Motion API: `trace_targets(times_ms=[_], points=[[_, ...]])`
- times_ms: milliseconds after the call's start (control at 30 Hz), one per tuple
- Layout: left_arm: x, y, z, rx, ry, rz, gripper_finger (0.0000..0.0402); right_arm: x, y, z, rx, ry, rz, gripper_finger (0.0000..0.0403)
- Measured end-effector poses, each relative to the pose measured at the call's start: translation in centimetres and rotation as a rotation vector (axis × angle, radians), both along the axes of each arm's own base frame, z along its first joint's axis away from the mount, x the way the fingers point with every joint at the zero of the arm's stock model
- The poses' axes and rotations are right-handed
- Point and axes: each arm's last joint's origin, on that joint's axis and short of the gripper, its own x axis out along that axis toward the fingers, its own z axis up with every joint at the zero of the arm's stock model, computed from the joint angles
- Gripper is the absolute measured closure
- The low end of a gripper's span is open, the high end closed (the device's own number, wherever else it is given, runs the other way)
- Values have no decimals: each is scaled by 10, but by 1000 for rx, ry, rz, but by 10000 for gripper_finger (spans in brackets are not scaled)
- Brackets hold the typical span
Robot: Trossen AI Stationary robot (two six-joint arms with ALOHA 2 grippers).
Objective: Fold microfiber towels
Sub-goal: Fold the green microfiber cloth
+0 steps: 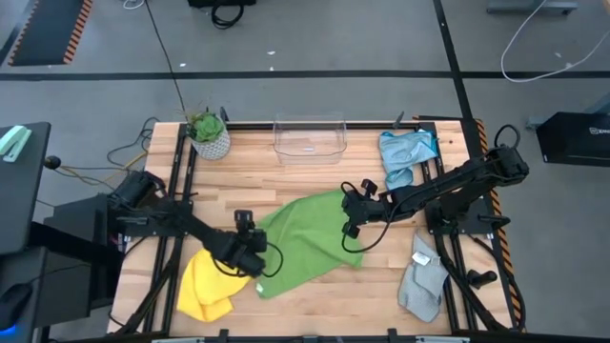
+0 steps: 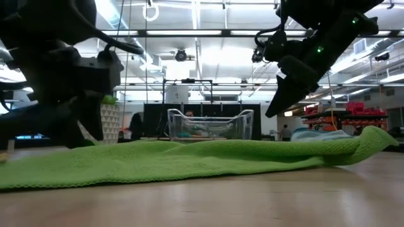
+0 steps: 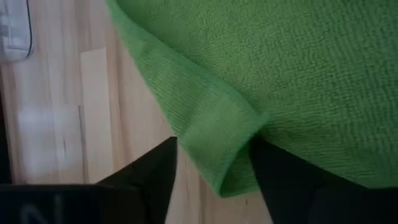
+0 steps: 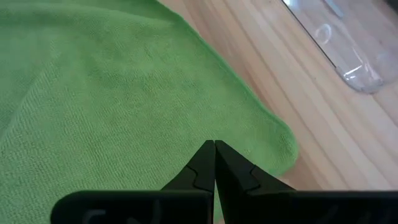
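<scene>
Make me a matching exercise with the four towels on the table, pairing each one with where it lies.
Things:
1. green towel
2. yellow towel
3. light blue towel
4. grey towel

Places:
A. far right corner, beside the clear bin
B. near left edge
C. middle, between both grippers
D. near right edge

Pairs: 1-C, 2-B, 3-A, 4-D

A clear plastic bin (image 1: 309, 139) stands at the upper middle of the frame on the wooden counter (image 1: 315, 291), against its far edge. A leafy plant in a white patterned pot (image 1: 209, 134) sits at the counter's upper left corner, well apart from the bin. In the low view the bin (image 2: 210, 124) shows at centre, the pot (image 2: 109, 118) left of it.
</scene>
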Motion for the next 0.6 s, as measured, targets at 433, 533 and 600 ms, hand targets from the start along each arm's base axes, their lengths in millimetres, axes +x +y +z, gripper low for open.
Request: trace_targets(times_ms=[433,533,600], points=[[-5,0,23,-16,-86,-6,378,-14,-2,-23,25,45,50,387],[-5,2,27,1,-107,3,376,-20,-8,-34,43,-1,36,387],[-5,5,28,15,-118,16,386,-24,-15,-42,47,-13,10,388]])
